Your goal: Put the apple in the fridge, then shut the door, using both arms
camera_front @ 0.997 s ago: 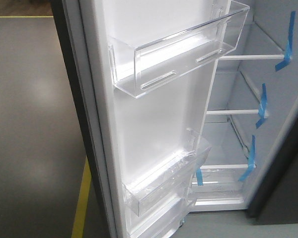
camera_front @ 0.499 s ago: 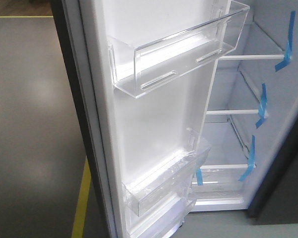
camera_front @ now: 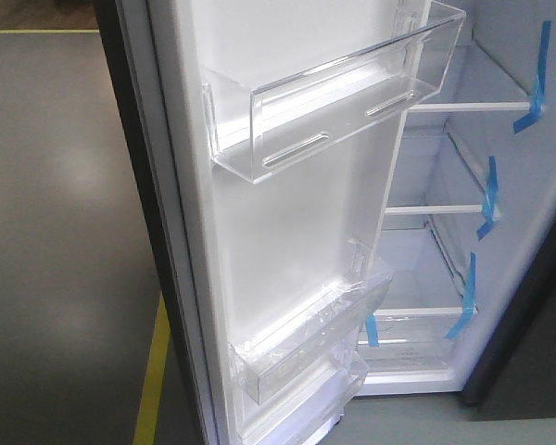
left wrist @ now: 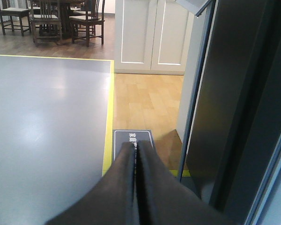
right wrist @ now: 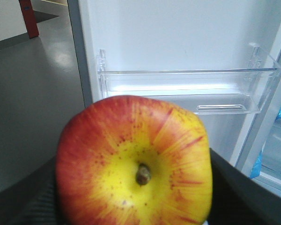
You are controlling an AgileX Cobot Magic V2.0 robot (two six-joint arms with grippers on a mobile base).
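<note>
We note the apple [right wrist: 133, 164] clamped in the right claw [right wrist: 133, 199], stem end toward us, facing the clear bin [right wrist: 187, 89] on the open door [camera_front: 287, 232]. Beyond, the fridge [camera_front: 537, 209] and its shelves [camera_front: 468, 107]. The left claw [left wrist: 135, 152]: pressed closed, empty, outside the door.

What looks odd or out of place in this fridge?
Only the blue tape: strips stuck where the shelves meet the fridge's inner wall, like a makeshift fix. The door stands open, but nothing looks spilled or broken.
</note>
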